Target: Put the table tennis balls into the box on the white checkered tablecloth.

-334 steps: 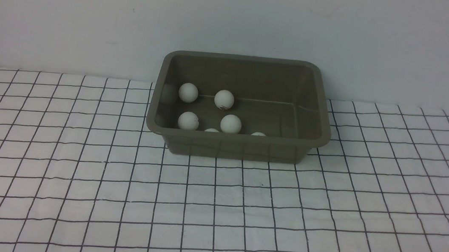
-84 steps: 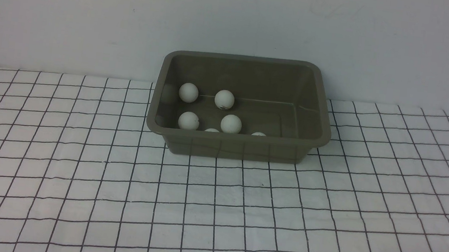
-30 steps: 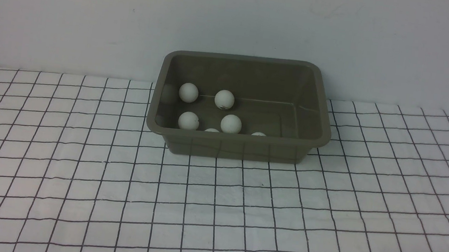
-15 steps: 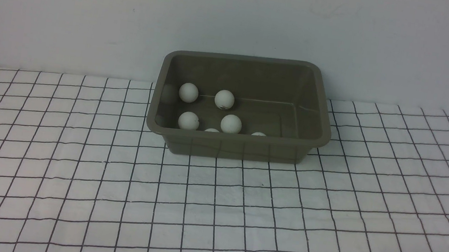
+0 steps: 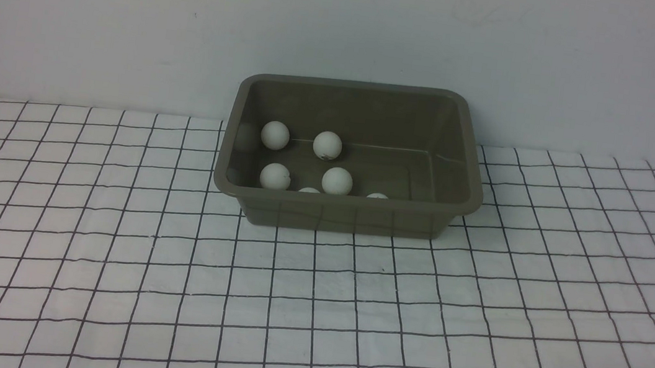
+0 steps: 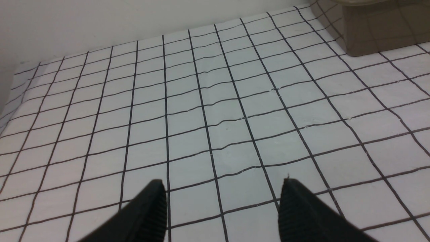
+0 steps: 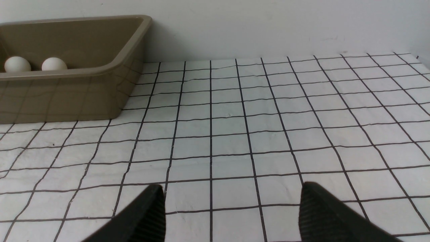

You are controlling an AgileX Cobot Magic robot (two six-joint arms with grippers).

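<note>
On the white checkered tablecloth (image 5: 312,307), against the back wall: one olive-grey box (image 5: 344,212), upright. Inside it, six table tennis balls (image 5: 337,180), gathered toward its left and near side; two barely show above the near rim. Left gripper (image 6: 221,201): jaws wide apart, empty, over bare cloth. Right gripper (image 7: 231,208): likewise spread, holding nothing.

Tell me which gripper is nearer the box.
Hard to call, neither clearly. The left gripper hangs over bare cloth left of the box; the right gripper hangs over bare cloth to its right. Both sit open, well short of it.
</note>
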